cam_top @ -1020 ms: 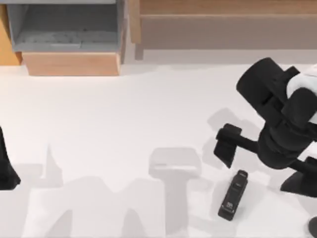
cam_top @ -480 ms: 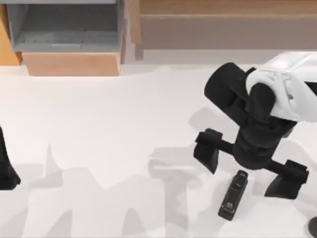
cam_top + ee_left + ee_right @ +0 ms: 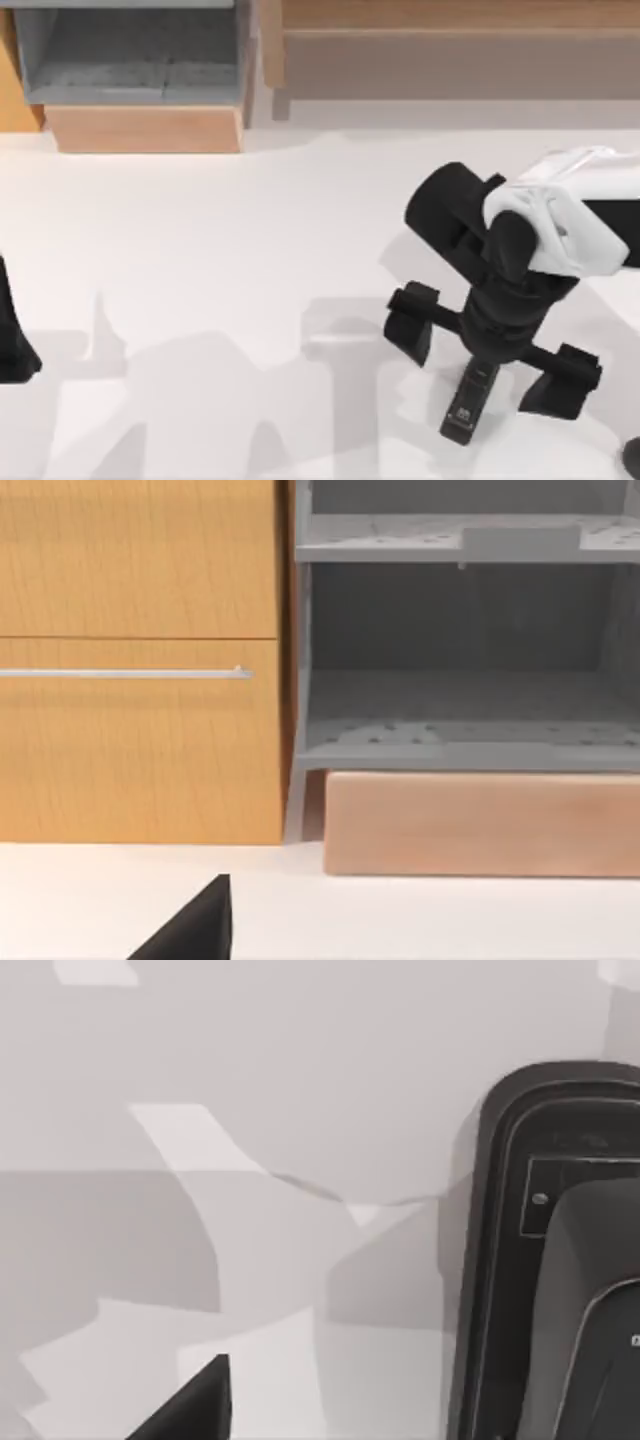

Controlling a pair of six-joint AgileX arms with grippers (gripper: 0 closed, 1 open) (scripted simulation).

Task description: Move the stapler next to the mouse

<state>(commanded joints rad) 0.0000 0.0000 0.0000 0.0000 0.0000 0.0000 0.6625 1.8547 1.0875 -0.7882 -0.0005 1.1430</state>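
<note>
The right gripper [image 3: 492, 352], fingers spread wide, hangs over the stapler [image 3: 468, 403]; descending off-centre could knock it askew.

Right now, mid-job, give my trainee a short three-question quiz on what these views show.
1. True or false: the right gripper is open, one finger on each side of the stapler.
2. Where does the stapler lie on the table? A) top view's left B) top view's right, near the bottom edge C) inside the shelf unit
3. Fill in: the left arm sits parked at the top view's ____ edge.

Key: 1 true; 2 B; 3 left
</note>
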